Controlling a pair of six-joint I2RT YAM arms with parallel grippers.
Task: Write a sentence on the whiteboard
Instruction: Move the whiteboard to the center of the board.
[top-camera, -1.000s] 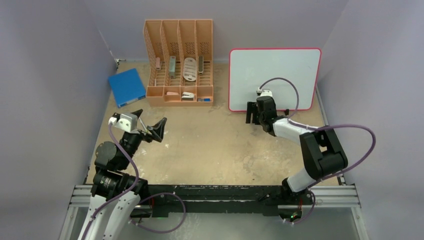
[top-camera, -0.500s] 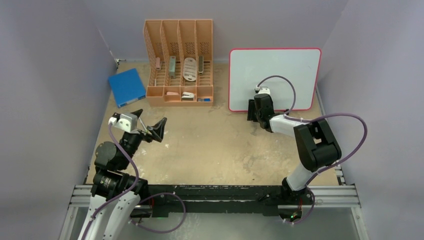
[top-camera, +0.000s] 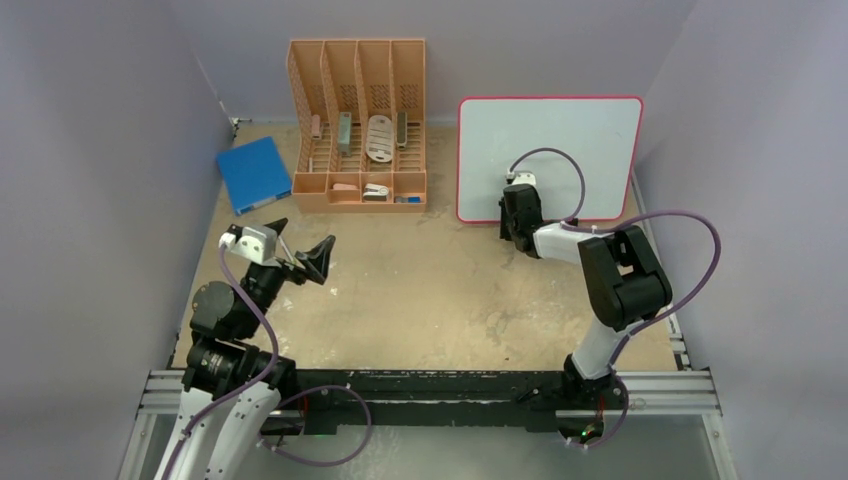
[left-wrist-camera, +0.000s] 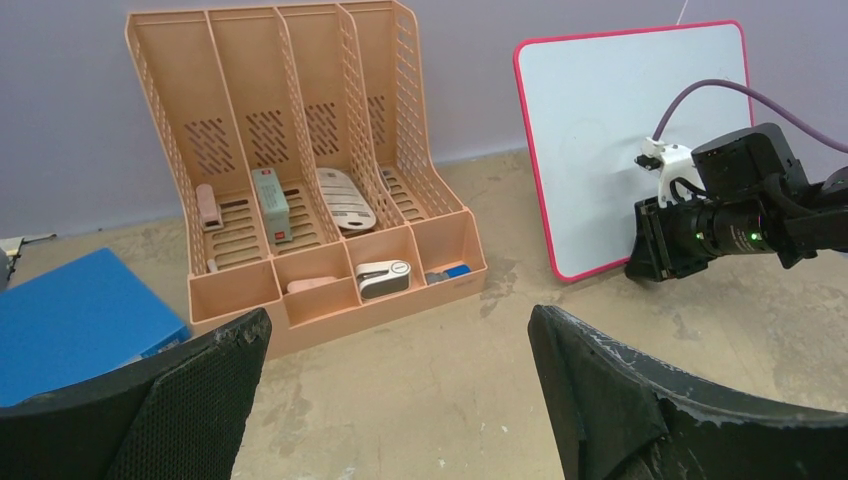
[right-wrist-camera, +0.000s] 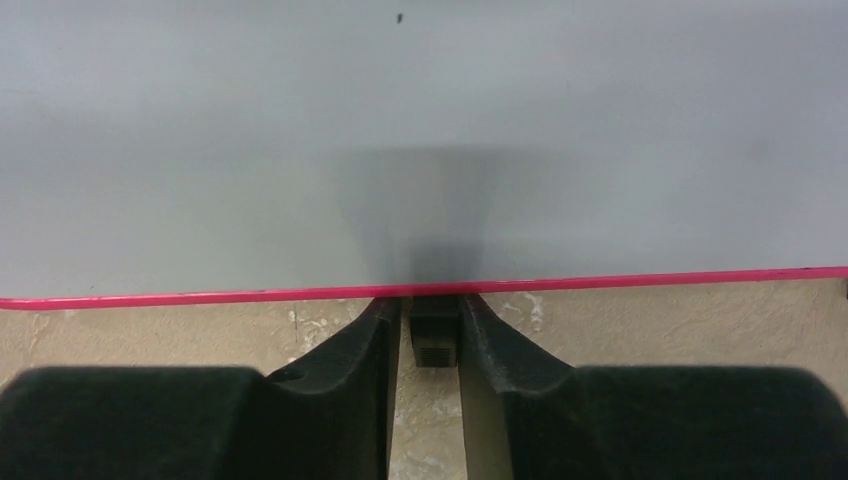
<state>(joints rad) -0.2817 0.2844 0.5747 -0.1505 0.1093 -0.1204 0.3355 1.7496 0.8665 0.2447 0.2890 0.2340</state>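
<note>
The whiteboard (top-camera: 550, 150) leans upright at the back right, its white face (right-wrist-camera: 420, 130) bare inside the red-pink rim; no sentence is in view on it. My right gripper (right-wrist-camera: 434, 322) sits low at the board's bottom edge, its jaws drawn in on either side of a small black foot (right-wrist-camera: 434, 342) under the rim. The right finger touches the foot and a thin slit shows at the left. In the top view the right gripper (top-camera: 511, 222) is at the board's lower left. My left gripper (top-camera: 300, 234) hovers open and holds nothing over the left table.
An orange file organiser (top-camera: 357, 120) with small items in its slots stands at the back centre. A blue flat book (top-camera: 253, 172) lies to its left. Purple walls close in on both sides, and the right arm's cable (top-camera: 560, 165) loops in front of the board.
The right gripper has shifted only slightly at the board's bottom edge, and its jaws have closed in on the black foot. The left arm has not moved.
</note>
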